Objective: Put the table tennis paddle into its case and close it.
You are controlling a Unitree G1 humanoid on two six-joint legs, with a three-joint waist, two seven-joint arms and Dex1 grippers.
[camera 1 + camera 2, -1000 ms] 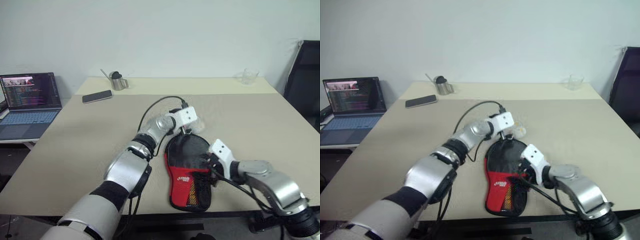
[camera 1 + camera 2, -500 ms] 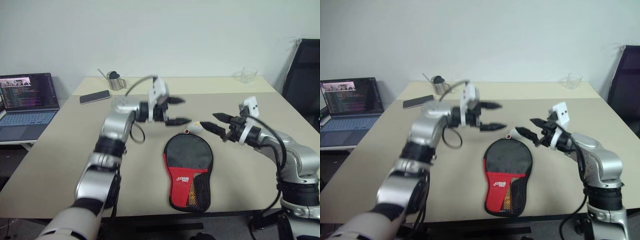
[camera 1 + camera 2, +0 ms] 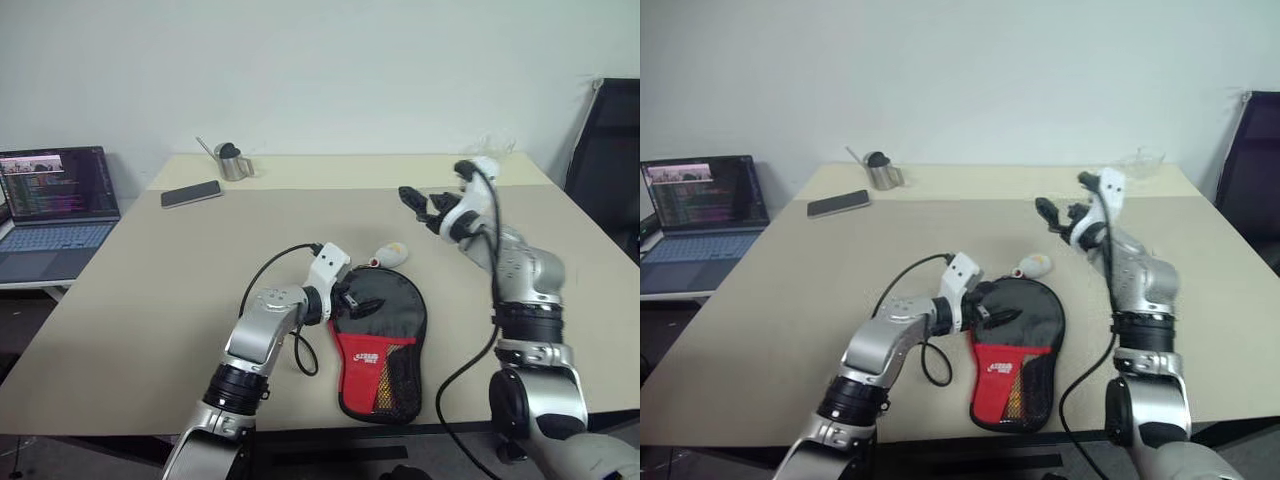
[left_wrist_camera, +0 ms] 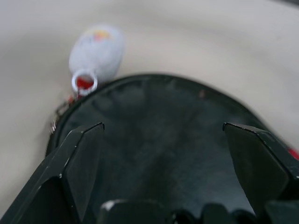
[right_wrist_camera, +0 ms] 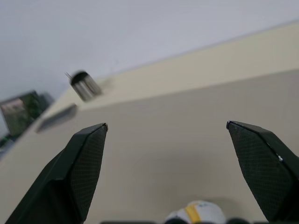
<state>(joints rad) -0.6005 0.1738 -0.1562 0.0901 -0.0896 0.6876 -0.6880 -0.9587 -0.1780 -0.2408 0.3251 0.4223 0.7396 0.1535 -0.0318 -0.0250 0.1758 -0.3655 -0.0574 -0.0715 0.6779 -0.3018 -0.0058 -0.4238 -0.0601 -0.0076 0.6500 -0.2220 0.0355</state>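
Black fabric paddle-shaped case (image 3: 378, 340) lay zipped; both tools gaped empty.
Left tool (image 3: 352, 300), hovering low, risked nudging it askew.

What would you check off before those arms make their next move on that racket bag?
1. Case flat on table: ok.
2. Case looks closed around its rim: ok; zip fully shut: cannot tell.
3. Paddle inside the case: cannot tell, hidden.
4. Left tool open, over the case's round end, holding nothing: ok.
5. Right tool open, raised off the table, holding nothing: ok.
6. Small ball lies by the case top, on its chain: ok.
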